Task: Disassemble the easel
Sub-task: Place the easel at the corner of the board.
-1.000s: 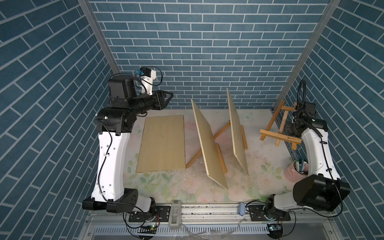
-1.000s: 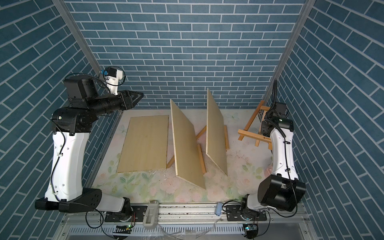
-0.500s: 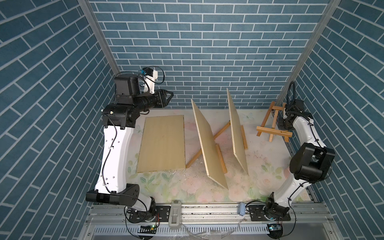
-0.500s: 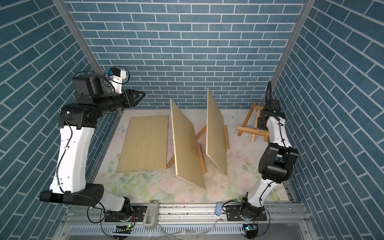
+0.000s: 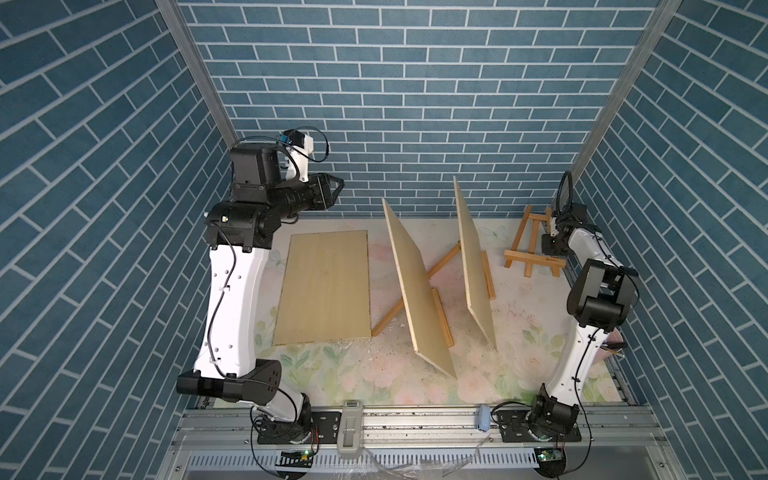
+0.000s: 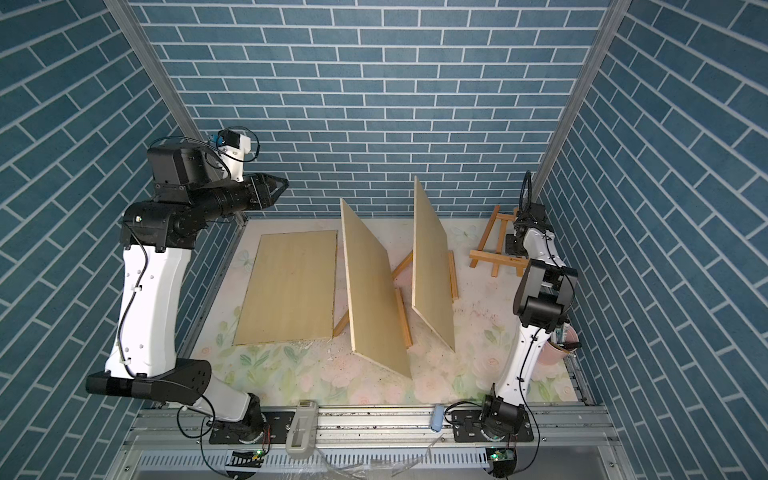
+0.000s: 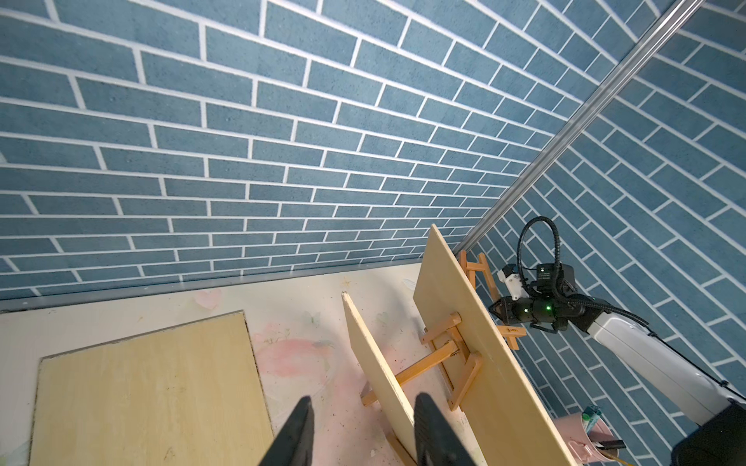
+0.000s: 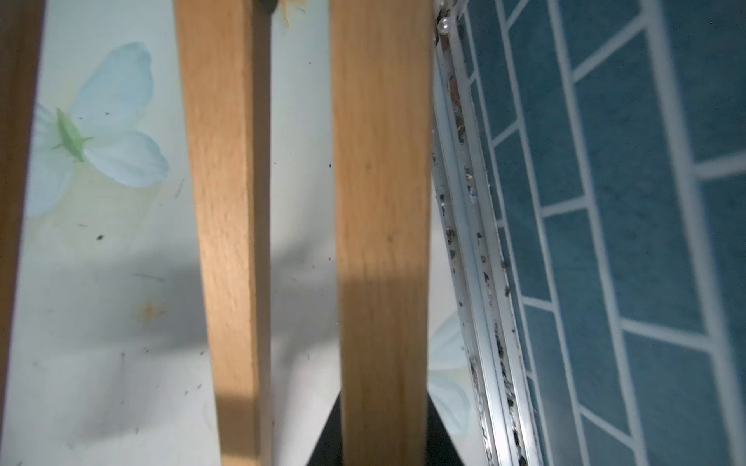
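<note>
In the far right corner: a small A-frame easel of light brown wood (image 5: 528,258), tucked right up by the blue brick-pattern wall (image 5: 415,104). Honestly can't tell if its feet are touching the floral-print surface (image 5: 374,374).
Right end effector (image 7: 497,312): clamped narrow on one of the small easel's bars. In the wrist view, the bar runs straight out from between the black fingers (image 8: 329,441).
Middle of the surface: a pale plywood board tilted on edge (image 5: 417,291), and a second tilted plywood board (image 5: 473,266) beside it. The two aren't touching, and both are propped on bigger wooden easel frames (image 5: 387,319).
Left of those: a third plywood board lying flat (image 5: 326,286), just beside the first tilted one.
Left end effector (image 5: 337,185): up in the air by the back left corner, well away from the small easel. Fingers are partly open with nothing between them.
Right edge, near side: a pink cup (image 7: 581,439) with some bits sticking out, too small to make out.
</note>
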You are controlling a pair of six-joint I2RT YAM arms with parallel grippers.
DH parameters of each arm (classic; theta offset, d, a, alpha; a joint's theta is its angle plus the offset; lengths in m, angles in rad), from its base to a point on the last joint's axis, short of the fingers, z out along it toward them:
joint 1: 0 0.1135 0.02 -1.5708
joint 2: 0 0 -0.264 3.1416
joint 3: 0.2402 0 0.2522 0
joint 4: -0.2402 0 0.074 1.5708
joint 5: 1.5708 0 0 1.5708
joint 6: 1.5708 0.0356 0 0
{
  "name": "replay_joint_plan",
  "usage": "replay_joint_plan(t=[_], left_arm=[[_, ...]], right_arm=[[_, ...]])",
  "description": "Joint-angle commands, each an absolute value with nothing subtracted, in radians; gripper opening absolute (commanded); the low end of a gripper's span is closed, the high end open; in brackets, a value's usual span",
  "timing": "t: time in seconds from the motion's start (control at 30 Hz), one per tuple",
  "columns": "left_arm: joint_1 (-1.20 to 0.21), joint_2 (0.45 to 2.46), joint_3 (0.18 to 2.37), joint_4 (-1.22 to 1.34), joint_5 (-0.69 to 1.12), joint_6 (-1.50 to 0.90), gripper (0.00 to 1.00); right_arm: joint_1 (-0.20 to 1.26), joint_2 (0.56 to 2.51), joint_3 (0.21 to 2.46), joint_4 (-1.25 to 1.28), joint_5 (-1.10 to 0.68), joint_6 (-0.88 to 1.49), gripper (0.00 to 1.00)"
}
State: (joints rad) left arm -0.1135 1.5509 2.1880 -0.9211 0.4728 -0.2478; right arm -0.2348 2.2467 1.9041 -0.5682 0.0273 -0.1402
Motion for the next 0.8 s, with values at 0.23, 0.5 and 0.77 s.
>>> replay_joint_plan(t=[0.23,0.5,0.77], left_arm=[[-0.107,1.583,2.280,-1.018,0.417,-0.244,0.42],[-0.107,1.608,2.314,-1.036,0.420,-0.242,0.41],[-0.107,1.637,2.352,-1.052,0.441,-0.248,0.41]], right_arm=[[-0.237,2.391,2.022,-0.485,-0.055,-0.192,0.11],[-0.237,2.422,2.019,-0.491,-0.037,-0.172,0.21],[-0.237,2.433,2.053,-0.523,-0.009,-0.147,0.31]])
